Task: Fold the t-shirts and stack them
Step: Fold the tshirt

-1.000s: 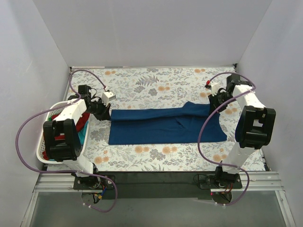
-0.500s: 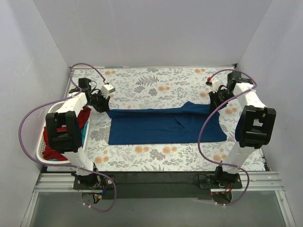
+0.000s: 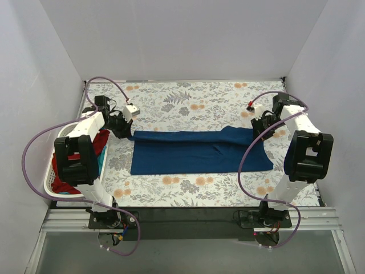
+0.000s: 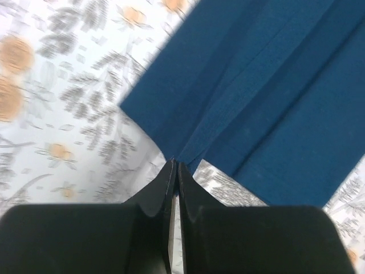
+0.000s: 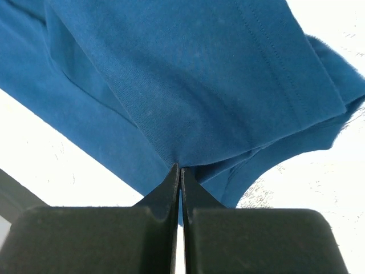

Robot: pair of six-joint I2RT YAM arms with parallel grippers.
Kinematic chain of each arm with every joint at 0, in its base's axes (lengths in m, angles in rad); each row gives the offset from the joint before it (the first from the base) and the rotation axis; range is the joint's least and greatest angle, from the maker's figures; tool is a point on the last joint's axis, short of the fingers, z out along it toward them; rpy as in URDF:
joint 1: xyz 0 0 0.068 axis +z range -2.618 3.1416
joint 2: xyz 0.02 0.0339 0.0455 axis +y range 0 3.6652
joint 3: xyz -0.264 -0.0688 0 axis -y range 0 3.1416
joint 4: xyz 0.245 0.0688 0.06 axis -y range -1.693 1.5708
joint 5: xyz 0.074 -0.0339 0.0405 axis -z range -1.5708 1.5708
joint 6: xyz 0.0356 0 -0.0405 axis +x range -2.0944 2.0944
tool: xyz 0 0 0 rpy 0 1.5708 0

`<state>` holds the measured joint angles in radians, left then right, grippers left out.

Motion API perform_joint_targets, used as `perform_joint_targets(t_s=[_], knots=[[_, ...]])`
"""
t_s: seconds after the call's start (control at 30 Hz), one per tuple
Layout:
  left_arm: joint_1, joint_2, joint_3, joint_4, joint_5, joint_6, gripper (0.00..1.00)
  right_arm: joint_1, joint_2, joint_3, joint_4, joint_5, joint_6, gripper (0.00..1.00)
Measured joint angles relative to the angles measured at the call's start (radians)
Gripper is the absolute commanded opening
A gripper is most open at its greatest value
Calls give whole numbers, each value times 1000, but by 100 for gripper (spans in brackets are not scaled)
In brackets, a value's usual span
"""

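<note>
Between the pressed-together black fingertips of the left gripper [image 4: 175, 166] sits a pinch of the large dark navy blue cloth t-shirt [image 4: 268, 85]. The jaws are closed tight on that cloth with no gap showing, and the fabric fans away from the tips in soft pleats. Just beyond the tips, to either side of the cloth, lies the grey-and-orange floral table cover [image 4: 63, 97]. Behind this claw, on the outer side of its arm, the white slatted plastic laundry basket [image 3: 48, 181] stands at the left edge of the cover. It holds a crumpled red cloth t-shirt [image 3: 102, 139] and a sliver of a teal cloth t-shirt [image 3: 100, 164]. The right gripper [image 5: 179, 169] is likewise clamped narrow on the navy shirt, gripping it at an edge. Layered folds spread ahead of its fingertips, and a stitched, bunched corner lies off to its right. Seen from overhead, the shirt stretches as a long band between the two claws. Its far edge runs nearly straight from one claw to the other, and the rest lies flat on the cover, on the side of both claws nearer the arms.
</note>
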<state>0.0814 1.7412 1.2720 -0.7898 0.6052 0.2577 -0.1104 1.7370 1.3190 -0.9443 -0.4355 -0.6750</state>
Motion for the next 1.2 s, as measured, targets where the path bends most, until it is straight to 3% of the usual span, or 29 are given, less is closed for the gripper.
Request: perform_joint_targets(t_s=[0.3,0.93,1.2], knots=[[0,-27,-169,1,-14,8,0,0,35,-19,4,17,-11,1],[-12,-7,-159,31,-43,-30,0,0,64,58,-31,19,-17,1],[-12,-8,-152,12,-41,-30,0,0,54,-34,-34,46,-40,1]])
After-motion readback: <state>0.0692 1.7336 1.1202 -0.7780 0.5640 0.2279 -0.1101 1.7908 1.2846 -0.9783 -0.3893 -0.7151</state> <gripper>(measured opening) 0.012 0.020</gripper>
